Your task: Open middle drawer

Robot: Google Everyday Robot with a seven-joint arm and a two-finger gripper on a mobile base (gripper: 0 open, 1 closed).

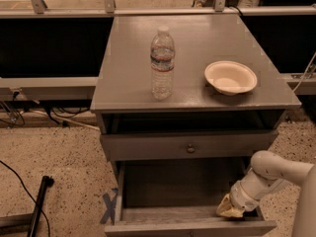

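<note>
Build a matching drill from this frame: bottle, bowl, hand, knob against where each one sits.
Things:
1. bottle
2. bowl
3. hand
4. knob

Places:
A. inside the open bottom drawer, right side
B. centre of the middle drawer front
C. cabinet top, right side
D. cabinet top, upright, left of the bowl

Pairs: 1-D, 2-C, 3-A, 4-B

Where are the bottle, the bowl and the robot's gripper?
bottle (162,63): camera view, on its label.
bowl (230,77): camera view, inside its hollow.
gripper (228,210): camera view, its yellowish tip, inside the open bottom drawer (168,214).
</note>
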